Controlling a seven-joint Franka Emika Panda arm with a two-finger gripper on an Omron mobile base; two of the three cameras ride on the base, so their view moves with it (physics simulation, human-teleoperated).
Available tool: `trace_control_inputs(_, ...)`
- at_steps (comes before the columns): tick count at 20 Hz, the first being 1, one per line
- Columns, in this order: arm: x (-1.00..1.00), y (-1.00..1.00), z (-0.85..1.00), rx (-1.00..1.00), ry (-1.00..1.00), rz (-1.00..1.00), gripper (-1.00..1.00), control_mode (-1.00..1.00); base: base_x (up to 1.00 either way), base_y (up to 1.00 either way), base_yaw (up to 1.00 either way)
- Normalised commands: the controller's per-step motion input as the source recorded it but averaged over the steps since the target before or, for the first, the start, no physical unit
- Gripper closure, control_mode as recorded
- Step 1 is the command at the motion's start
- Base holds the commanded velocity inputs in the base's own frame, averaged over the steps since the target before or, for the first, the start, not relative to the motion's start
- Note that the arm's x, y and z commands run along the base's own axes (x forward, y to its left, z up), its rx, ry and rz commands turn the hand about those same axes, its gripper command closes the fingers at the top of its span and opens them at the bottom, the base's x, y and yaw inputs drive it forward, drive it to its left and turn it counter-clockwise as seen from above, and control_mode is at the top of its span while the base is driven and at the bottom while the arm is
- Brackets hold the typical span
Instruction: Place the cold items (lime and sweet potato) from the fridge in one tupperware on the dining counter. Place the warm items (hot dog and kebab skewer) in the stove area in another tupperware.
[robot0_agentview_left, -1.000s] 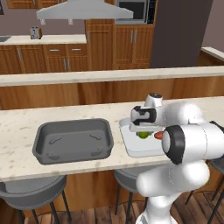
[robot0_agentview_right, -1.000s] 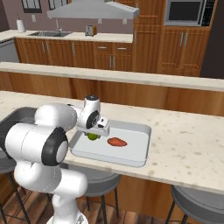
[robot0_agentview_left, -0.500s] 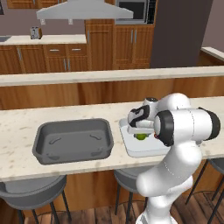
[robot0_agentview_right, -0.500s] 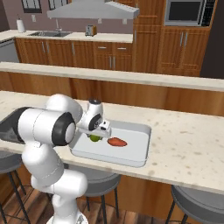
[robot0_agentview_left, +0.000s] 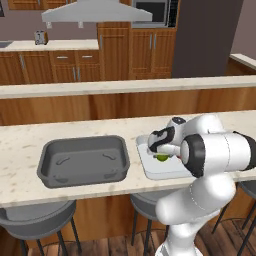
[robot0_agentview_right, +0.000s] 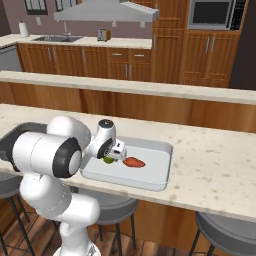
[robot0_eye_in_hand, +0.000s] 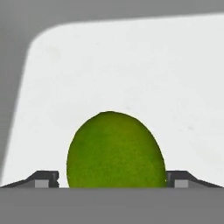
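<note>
The lime (robot0_eye_in_hand: 115, 149) lies on the floor of the white tupperware (robot0_agentview_right: 159, 171), with the sweet potato (robot0_agentview_right: 133, 162) just beside it in the same container. In the hand view the lime sits between the two fingertips (robot0_eye_in_hand: 43, 179) of the gripper (robot0_eye_in_hand: 112, 180), and a sliver of white shows on the left side, so the jaws stand wide and hold nothing.

The main risk, as I judge it, is the lift-off: the tips flank the round fruit closely, and a slanted or sideways rise could nudge it so that it rolls against the sweet potato or toward the wall. A straight pull upward would avoid that.

A second risk lies with the grey tupperware (robot0_agentview_left: 82, 161) further along the desk (robot0_agentview_left: 20, 145); it waits for the warm items, and a broad arm swing over it could clip its rim.
</note>
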Motion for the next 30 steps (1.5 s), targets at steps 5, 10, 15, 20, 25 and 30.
trace_control_inputs(5,-0.35,-0.05,0.54,0.05,-0.06,0.00,-1.00,-1.00,0.00,0.00,0.00)
trace_control_inputs(10,-0.32,-0.02,0.81,0.01,-0.13,0.00,-1.00,-1.00,0.00,0.00,0.00)
trace_control_inputs(15,-0.44,0.00,0.79,0.00,-0.15,-0.01,-1.00,-1.00,0.00,0.00,0.00)
trace_control_inputs(20,-0.62,0.04,0.91,0.00,-0.04,-0.08,-1.00,-1.00,0.00,0.00,0.00)
trace_control_inputs(25,-0.82,0.01,0.93,0.00,0.00,-0.08,-1.00,-1.00,0.00,0.00,0.00)
trace_control_inputs(30,-0.85,0.08,0.79,-0.01,-0.01,-0.10,-1.00,-1.00,0.00,0.00,0.00)
